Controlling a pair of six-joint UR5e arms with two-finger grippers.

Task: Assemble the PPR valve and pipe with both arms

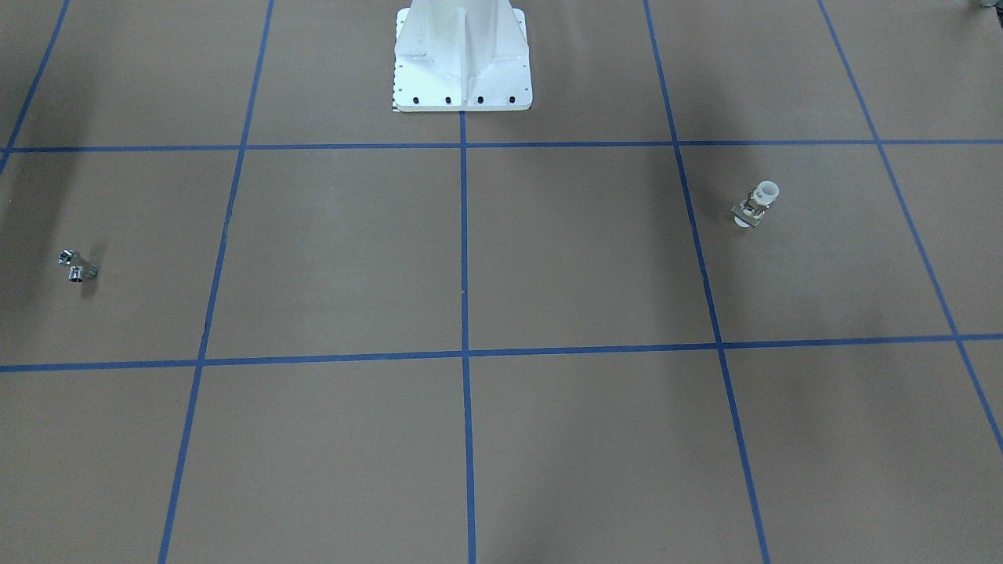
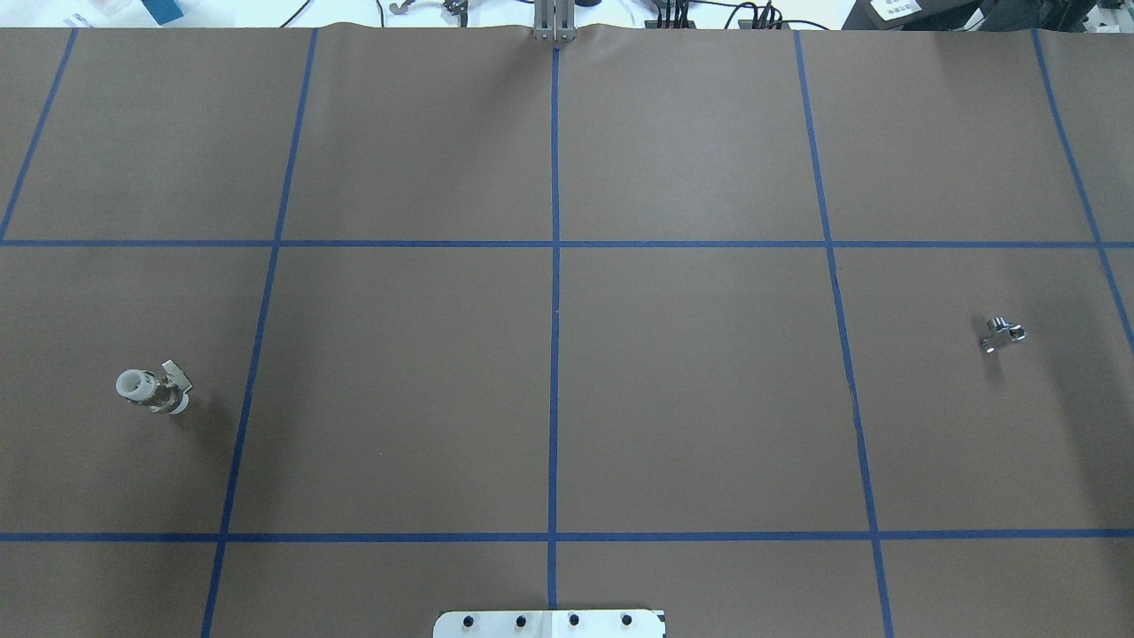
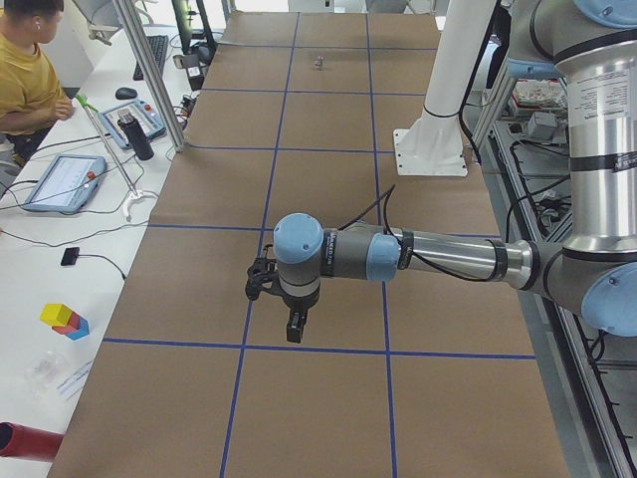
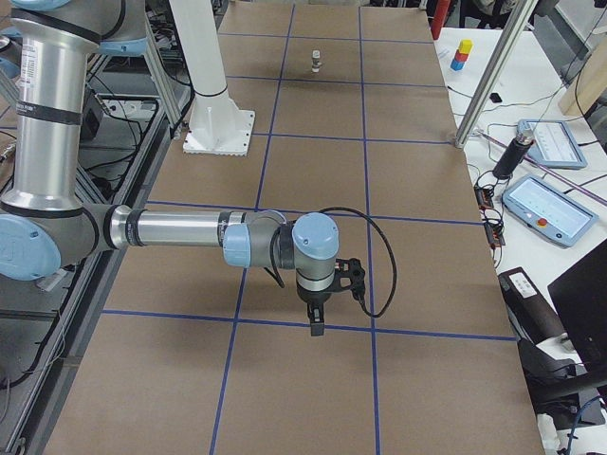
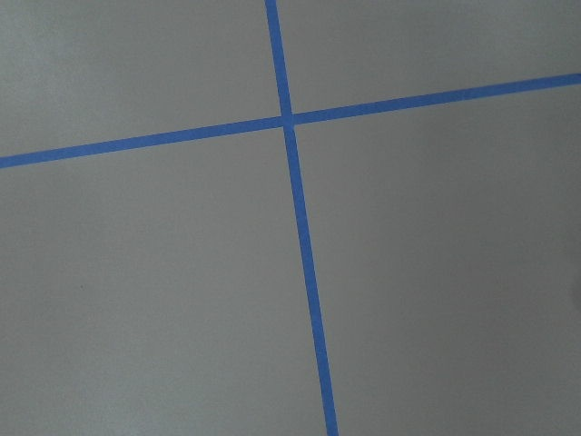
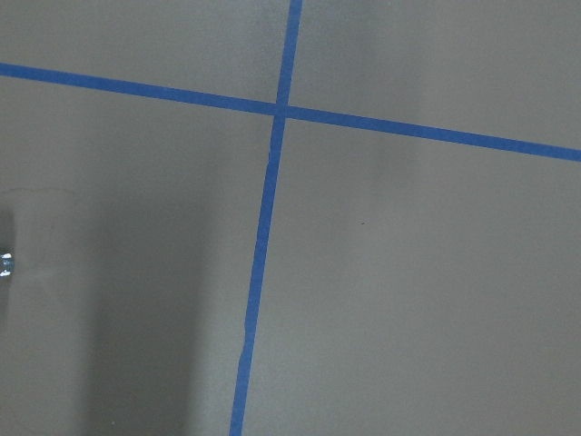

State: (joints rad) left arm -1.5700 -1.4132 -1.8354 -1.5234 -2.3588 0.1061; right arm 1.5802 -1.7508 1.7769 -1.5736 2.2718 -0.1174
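The PPR valve [image 1: 756, 204], white with a metal middle band and a flat side handle, stands on the brown table at the robot's left [image 2: 152, 390]; in the exterior right view the valve [image 4: 317, 62] is far and small. The pipe [image 1: 77, 266], a shiny silver elbow, lies at the robot's right [image 2: 1001, 332], far away in the exterior left view [image 3: 319, 63]. My left gripper [image 3: 292, 327] and right gripper [image 4: 316, 322] hang above the table, pointing down, seen only in the side views. I cannot tell whether either is open or shut. Both wrist views show bare table and blue tape, with a bit of the pipe at the left edge of the right one.
The white pedestal base [image 1: 462, 70] stands at the robot's edge of the table [image 2: 549, 623]. Blue tape lines [image 2: 555, 266] grid the brown surface. A person [image 3: 25, 70] sits beside the table with tablets [image 3: 62, 182] and cables; coloured blocks [image 3: 66, 321] lie off the table.
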